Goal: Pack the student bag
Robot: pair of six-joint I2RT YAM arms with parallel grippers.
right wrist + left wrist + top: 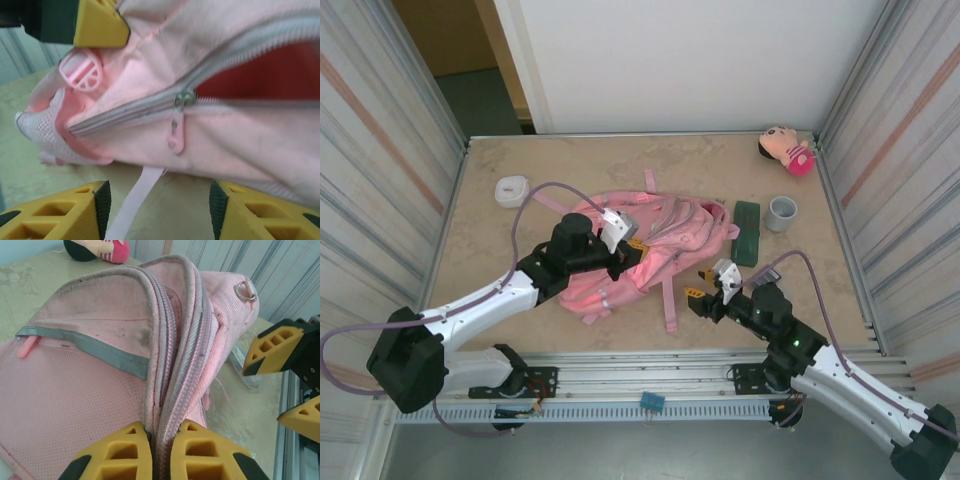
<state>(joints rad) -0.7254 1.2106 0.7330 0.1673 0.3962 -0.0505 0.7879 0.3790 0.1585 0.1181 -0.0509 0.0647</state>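
Observation:
The student bag (665, 232), a large pink backpack, lies in the middle of the table. My left gripper (626, 254) is over its middle, shut on the bag's zipped rim. The yellow fingers pinch the pink and grey seam (165, 432) between them. My right gripper (701, 283) stands open just off the bag's near right side. In the right wrist view its jaws (160, 200) are wide apart above bare table, with a pale strap (131, 207) lying between them. The zipper pull (176, 132) hangs on the bag (240, 145) just ahead, at the end of a part-open zip showing red lining (265, 75).
A dark green case (748, 232) and a grey cup (781, 212) sit right of the bag. A pink plush doll (786, 148) lies in the far right corner and a white round item (511, 189) at the far left. Ribbed walls close in both sides.

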